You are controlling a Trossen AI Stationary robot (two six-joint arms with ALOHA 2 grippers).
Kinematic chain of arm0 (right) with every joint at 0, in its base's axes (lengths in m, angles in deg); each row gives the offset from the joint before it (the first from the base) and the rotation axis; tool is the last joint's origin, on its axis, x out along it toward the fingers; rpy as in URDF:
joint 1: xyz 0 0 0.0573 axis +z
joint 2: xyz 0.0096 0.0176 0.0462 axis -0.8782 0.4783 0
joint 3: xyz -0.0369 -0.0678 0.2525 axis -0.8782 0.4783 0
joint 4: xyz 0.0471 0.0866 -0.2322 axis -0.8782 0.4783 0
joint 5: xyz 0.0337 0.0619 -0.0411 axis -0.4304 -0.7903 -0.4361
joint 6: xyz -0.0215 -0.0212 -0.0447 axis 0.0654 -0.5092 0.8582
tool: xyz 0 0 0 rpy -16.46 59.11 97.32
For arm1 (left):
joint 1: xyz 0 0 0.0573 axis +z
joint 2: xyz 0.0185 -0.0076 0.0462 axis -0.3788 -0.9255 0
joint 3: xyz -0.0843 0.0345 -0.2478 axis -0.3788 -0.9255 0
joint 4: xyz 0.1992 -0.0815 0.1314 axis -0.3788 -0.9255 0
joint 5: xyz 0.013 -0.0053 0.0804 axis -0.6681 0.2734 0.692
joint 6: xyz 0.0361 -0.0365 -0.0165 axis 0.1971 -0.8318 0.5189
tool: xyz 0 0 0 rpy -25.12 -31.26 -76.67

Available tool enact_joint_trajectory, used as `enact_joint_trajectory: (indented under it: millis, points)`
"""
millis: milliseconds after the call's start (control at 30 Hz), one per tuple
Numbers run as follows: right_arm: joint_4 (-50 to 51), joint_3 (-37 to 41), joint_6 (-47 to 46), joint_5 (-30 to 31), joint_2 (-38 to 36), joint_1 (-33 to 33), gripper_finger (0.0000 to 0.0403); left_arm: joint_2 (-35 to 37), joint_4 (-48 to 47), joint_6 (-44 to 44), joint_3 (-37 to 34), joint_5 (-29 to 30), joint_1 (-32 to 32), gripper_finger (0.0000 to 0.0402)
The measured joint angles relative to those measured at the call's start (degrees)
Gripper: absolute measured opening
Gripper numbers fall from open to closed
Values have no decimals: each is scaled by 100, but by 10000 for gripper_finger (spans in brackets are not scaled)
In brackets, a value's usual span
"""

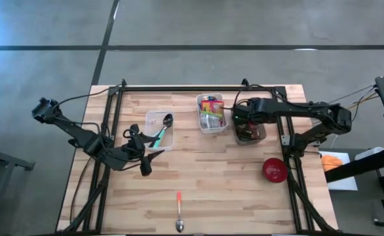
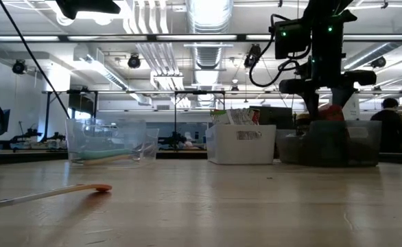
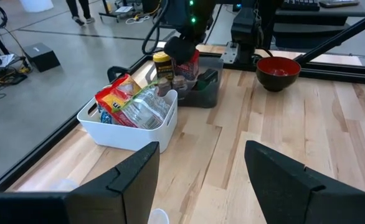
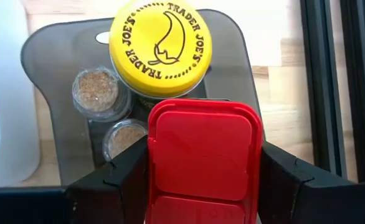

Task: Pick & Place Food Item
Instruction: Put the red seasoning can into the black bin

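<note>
Your right pincer (image 4: 201,171) is over the grey bin (image 1: 249,134) at the back right of the bench (image 1: 218,190). It is closed on a red-lid jar (image 4: 202,163), one finger on each side. The jar is still in or just above the bin; I can't tell which. A yellow-lid jar (image 4: 161,46) sits just beside it, and two small cork jars (image 4: 95,92) are close too.

Watch out here. If you lift crooked, the red jar could bump the yellow one and slip out. The lid looks smooth, so a loose squeeze may drop it.

The red bowl (image 1: 274,170) is near the bench's right edge. A hard knock could push it off.

Your left pincer (image 3: 198,171) waits open and empty near the clear tub (image 1: 159,129).
</note>
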Motion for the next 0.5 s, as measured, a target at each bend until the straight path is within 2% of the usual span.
enact_joint_trajectory:
  millis: [333,500]
  points:
    - [-66,312,-34,6,0,-2,213,0,0,-1,-2,-2,0,238]
    - [-99,312,96,-28,0,-7,289,0,-4,-108,-2,-17,0,238]
